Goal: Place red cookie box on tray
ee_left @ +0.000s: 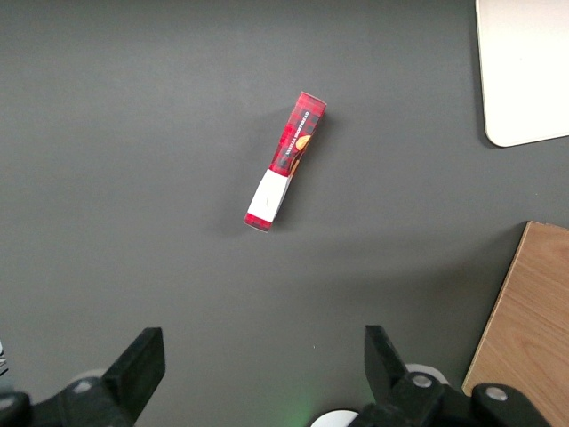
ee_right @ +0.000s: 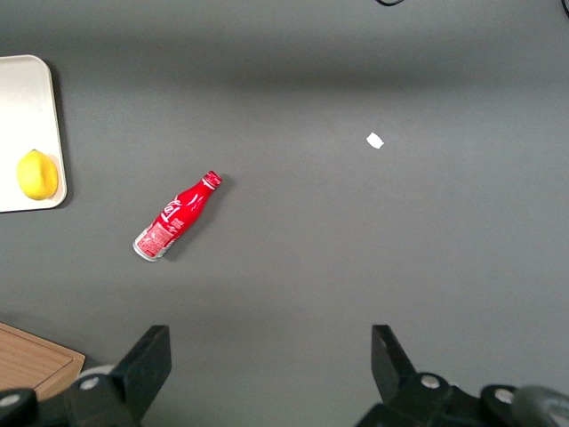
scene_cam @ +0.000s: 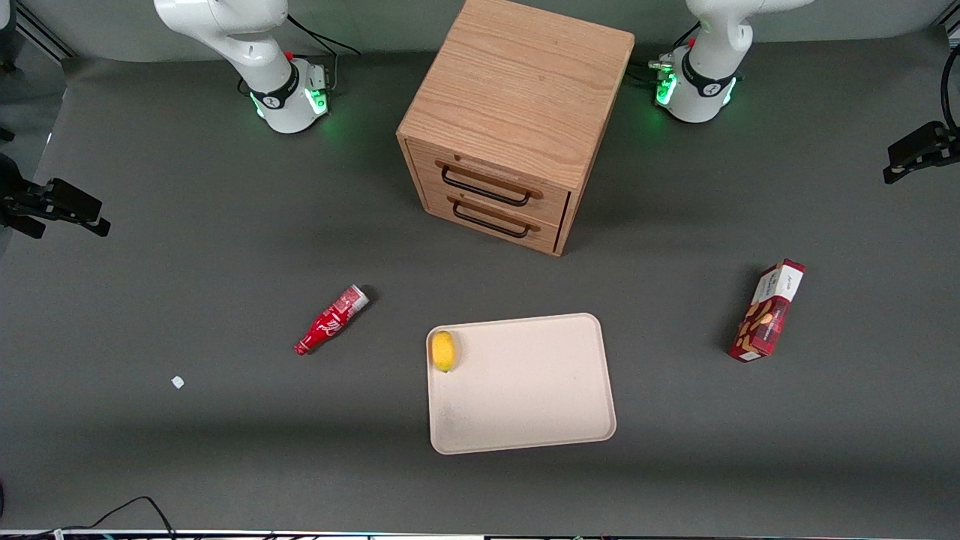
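Observation:
The red cookie box (scene_cam: 767, 310) lies on the dark table toward the working arm's end, well apart from the tray (scene_cam: 525, 390). It is a slim dark-red carton with a white end panel and cookie pictures. In the left wrist view the cookie box (ee_left: 286, 162) lies flat far below my gripper (ee_left: 262, 334), which hangs high over the table. The gripper is open wide with nothing between its fingers. A corner of the cream tray (ee_left: 524, 71) shows in that view too.
A yellow lemon (scene_cam: 444, 350) sits on the tray near one corner. A red soda bottle (scene_cam: 331, 319) lies toward the parked arm's end, with a small white scrap (scene_cam: 178, 382) nearby. A wooden two-drawer cabinet (scene_cam: 517, 112) stands farther from the front camera than the tray.

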